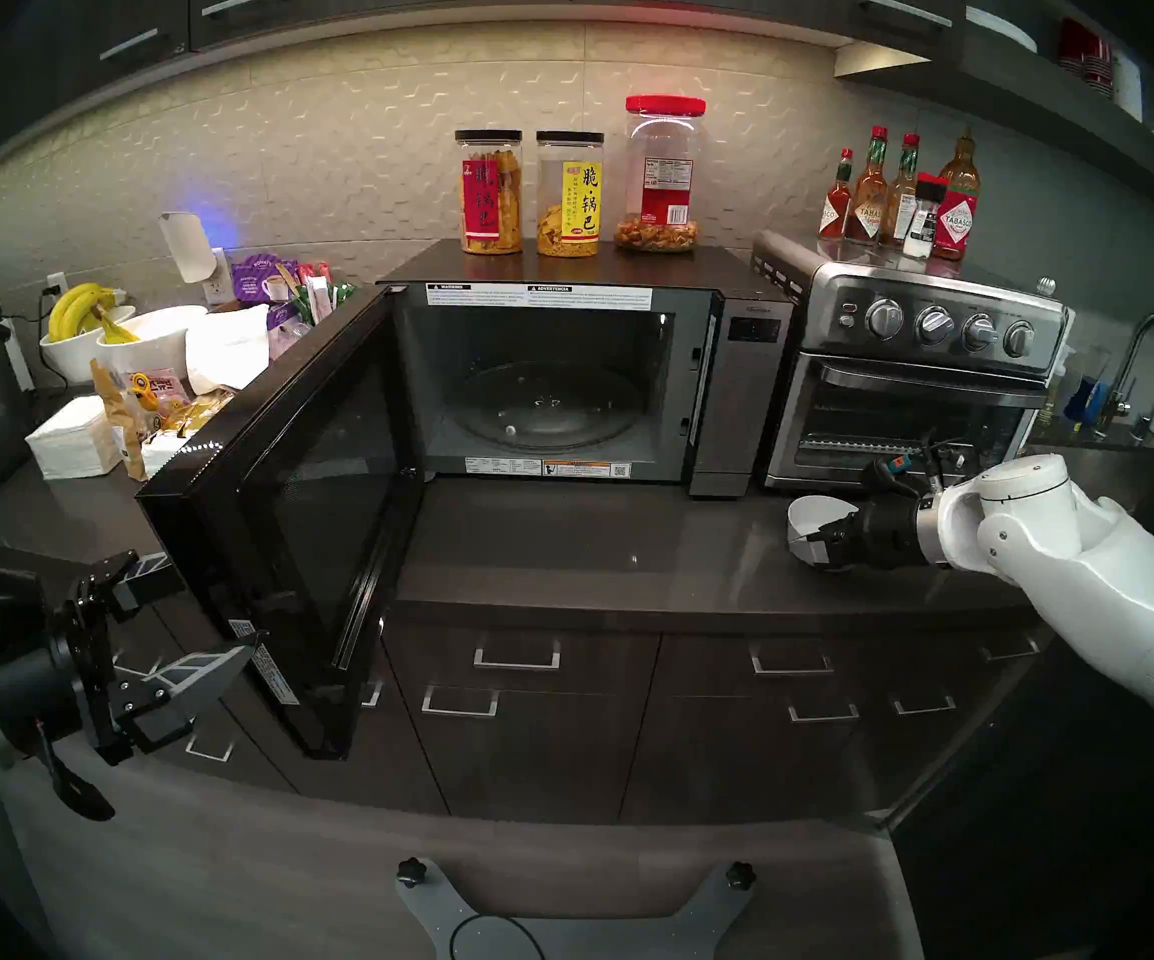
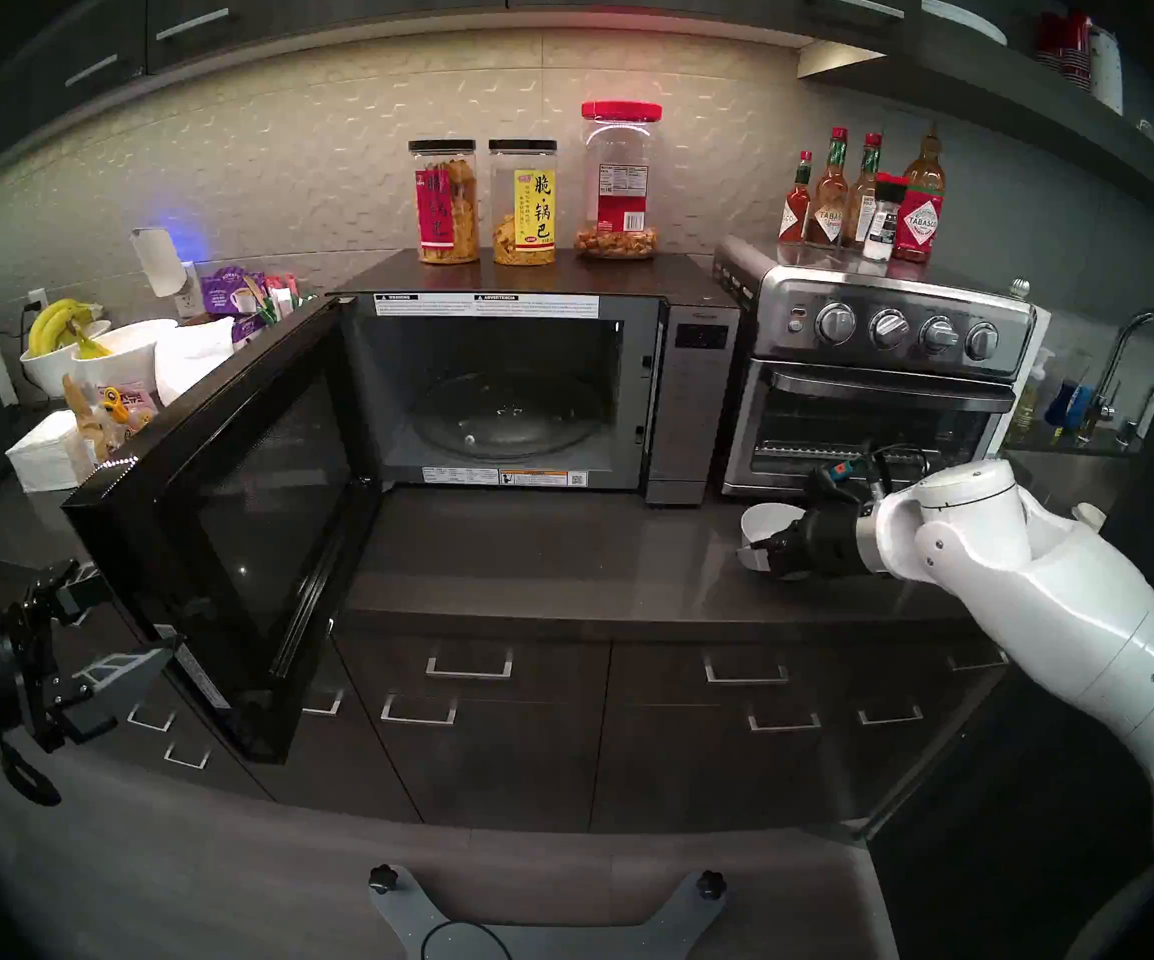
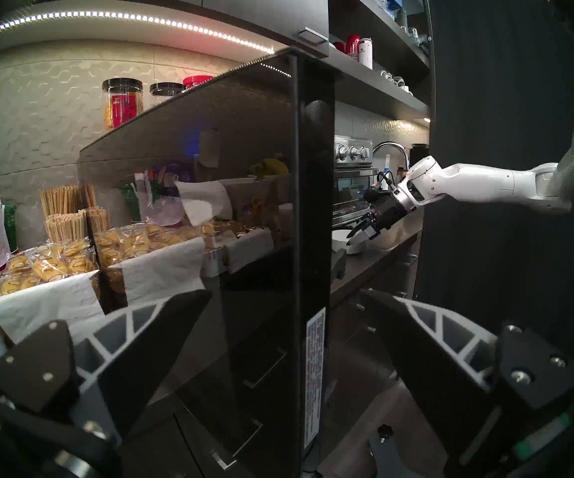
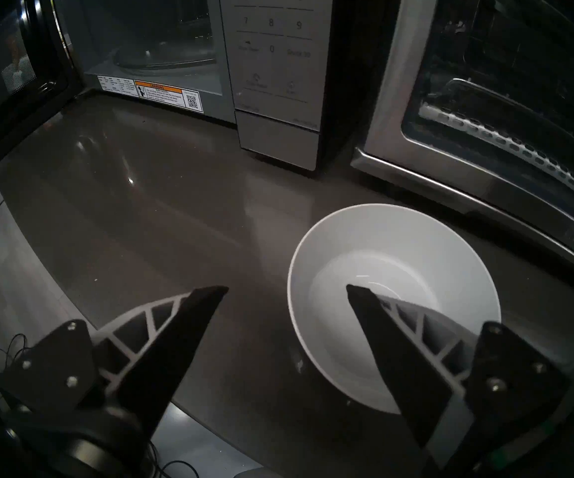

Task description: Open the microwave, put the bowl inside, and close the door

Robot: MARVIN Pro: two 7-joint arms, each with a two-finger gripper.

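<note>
Straddling the white bowl's rim, my right hand gapes (nothing gripped); left hand idles spread beside the door.

Three snack jars stand at the top middle. Four sauce bottles and one shaker stand at the upper right. Four knobs sit below them. Two banana bowls are at the left.

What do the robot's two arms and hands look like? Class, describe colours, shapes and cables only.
Both arms have glossy white rounded shells ending in a silver ring and black wrist. The right hand and left hand each carry two dark tapered fingers with pale lattice ribs. Black cables and an orange-teal plug sit at each wrist.
</note>
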